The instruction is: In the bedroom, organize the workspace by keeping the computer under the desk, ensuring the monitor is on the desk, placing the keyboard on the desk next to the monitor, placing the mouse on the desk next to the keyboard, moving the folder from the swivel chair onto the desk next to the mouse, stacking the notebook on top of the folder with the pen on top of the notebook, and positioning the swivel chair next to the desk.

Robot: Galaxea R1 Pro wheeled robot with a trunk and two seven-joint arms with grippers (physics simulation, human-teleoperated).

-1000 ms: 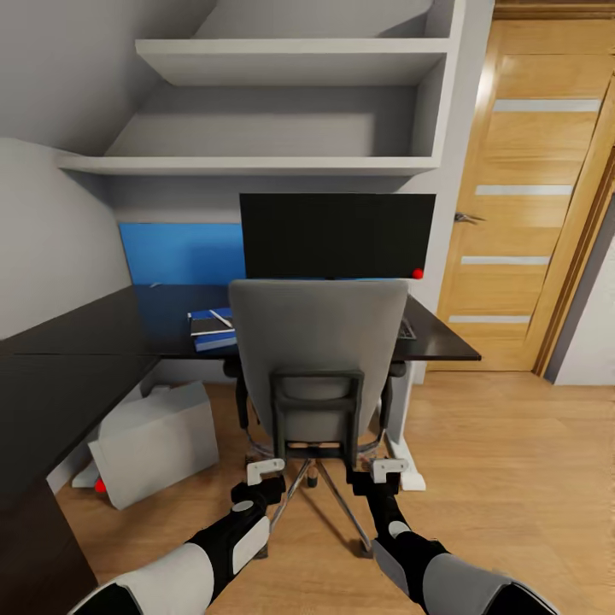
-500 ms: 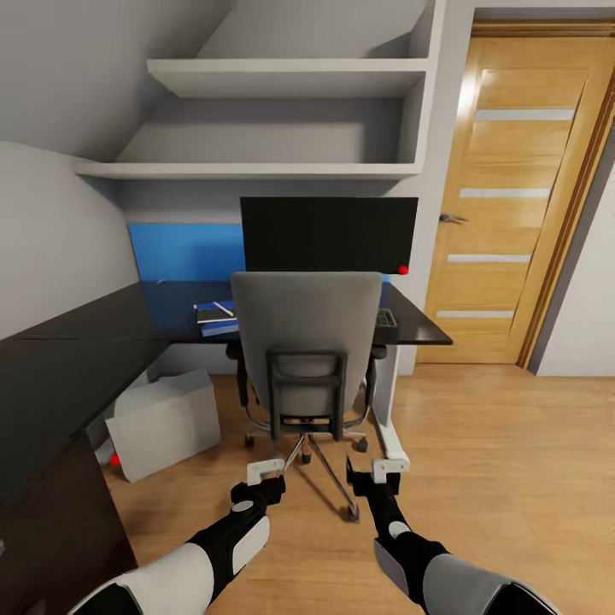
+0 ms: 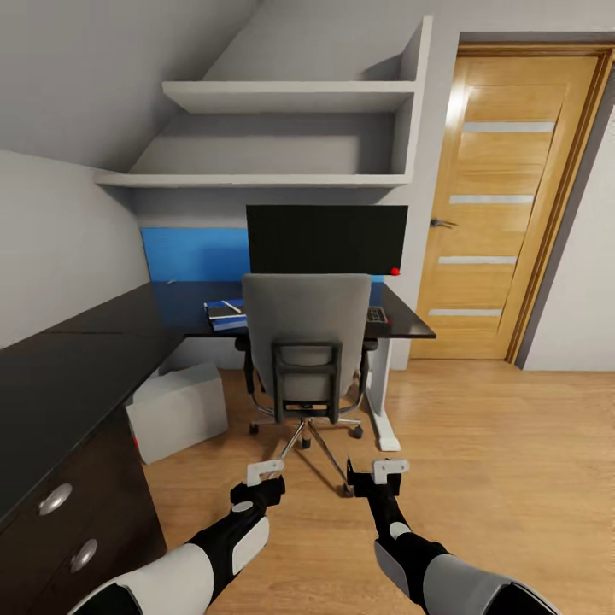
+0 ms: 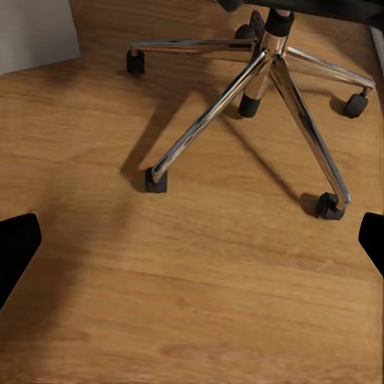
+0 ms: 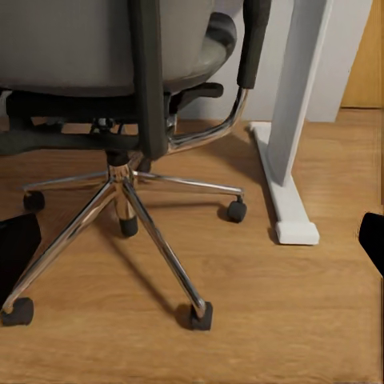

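**A:** How do the jaws stand?

**B:** Both wide, and both with nothing between them. The left gripper and the right gripper hang level over the wooden floor, at about 6 o'clock from the swivel chair. In each wrist view the dark fingertips sit far apart at the frame's edges with bare boards between.

**A:** And the chair itself?

**B:** Just ahead, at 12 o'clock from the grippers, its grey back towards the camera. The chrome star base rests on its casters (one spoke reaches back towards the grippers). It is tucked close to the desk, in front of the monitor.

**A:** What lies on the desk?

**B:** The monitor stands upright at the back, with a red dot at its lower corner. At roughly 10 o'clock from the chair back is the blue folder, a dark notebook on top of it and a thin white pen lying on that. At 2 o'clock a sliver of the keyboard peeks past the chair. The mouse I cannot make out.

**A:** Under the desk?

**B:** A pale grey computer case sits tilted on the floor at 9 o'clock from the chair base. The desk's white leg stands at 3 o'clock from the chair, and a wooden door beyond it.
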